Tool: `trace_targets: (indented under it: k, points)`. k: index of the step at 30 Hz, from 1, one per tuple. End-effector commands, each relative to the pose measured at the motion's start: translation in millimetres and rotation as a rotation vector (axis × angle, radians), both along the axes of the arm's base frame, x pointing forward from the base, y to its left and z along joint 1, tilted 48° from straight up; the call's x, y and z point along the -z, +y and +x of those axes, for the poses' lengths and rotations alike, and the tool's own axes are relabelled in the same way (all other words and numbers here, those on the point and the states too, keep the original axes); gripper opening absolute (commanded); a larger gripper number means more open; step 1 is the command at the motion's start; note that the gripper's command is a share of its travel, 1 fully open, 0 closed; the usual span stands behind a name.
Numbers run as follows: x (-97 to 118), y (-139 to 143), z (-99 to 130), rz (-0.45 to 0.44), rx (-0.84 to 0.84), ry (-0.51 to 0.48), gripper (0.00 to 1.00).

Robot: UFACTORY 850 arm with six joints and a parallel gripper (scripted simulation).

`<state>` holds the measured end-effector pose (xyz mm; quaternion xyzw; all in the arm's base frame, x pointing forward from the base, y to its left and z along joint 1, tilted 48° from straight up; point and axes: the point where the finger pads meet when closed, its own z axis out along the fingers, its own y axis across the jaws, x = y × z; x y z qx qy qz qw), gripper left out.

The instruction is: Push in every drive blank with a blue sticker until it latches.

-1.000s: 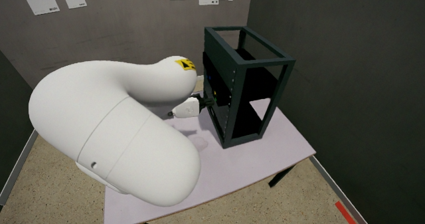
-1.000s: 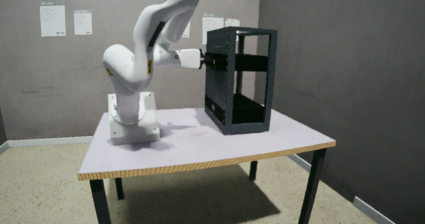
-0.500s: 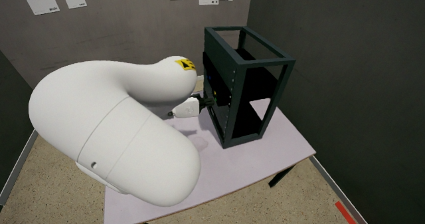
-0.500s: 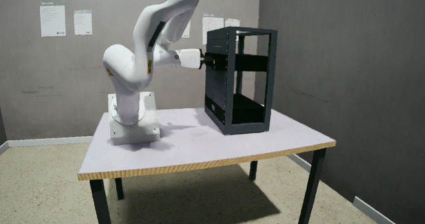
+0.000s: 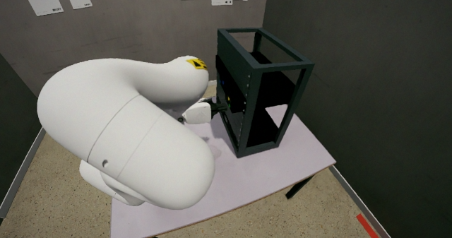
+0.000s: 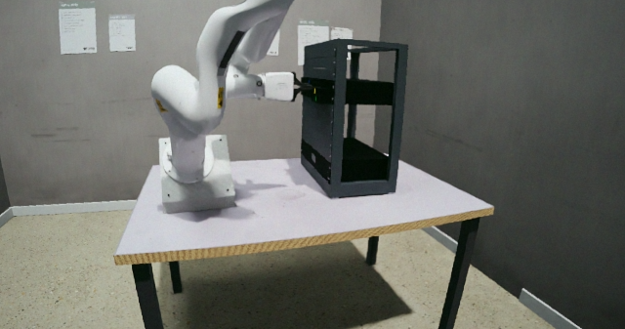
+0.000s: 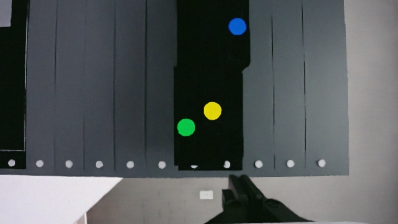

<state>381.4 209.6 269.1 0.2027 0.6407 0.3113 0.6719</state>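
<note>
Hovering my closed, empty gripper (image 7: 243, 187) before the dark metal rack (image 6: 403, 90), I judge the blue-stickered black drive blank (image 7: 237, 40) ahead unpushed.

End effector (image 6: 305, 88) closed, empty, tip at rack (image 6: 337, 124) front face. Grey panels wall off most of front; black blanks (image 7: 210, 90) fill middle bay. Open tabletop (image 6: 273, 212) between arm base (image 6: 222, 197) and rack. Rack top and side open-framed.

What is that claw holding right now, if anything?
Nothing. The claw is shut with its fingers pressed together, empty, pointing at the front of the dark rack.
</note>
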Motion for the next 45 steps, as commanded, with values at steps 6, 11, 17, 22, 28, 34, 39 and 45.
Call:
trace_targets:
  k: [6,11,17,22,28,34,39,45]
  points:
    - [15.8,12.1,-2.6,0.001,0.0,-0.001,0.0]
    - [34.1,25.2,-5.7,0.001,0.0,-0.001,0.0]
    - [61.9,44.9,-10.5,0.001,0.0,-0.001,0.0]
    - [77.0,55.7,-13.1,0.001,0.0,-0.001,0.0]
    - [106.2,76.6,-18.2,0.001,0.0,-0.001,0.0]
    - [129.0,92.9,-22.1,0.001,0.0,-0.001,0.0]
    - [136.6,98.2,-23.4,0.001,0.0,-0.001,0.0]
    - [143.5,103.2,-24.6,0.001,0.0,-0.001,0.0]
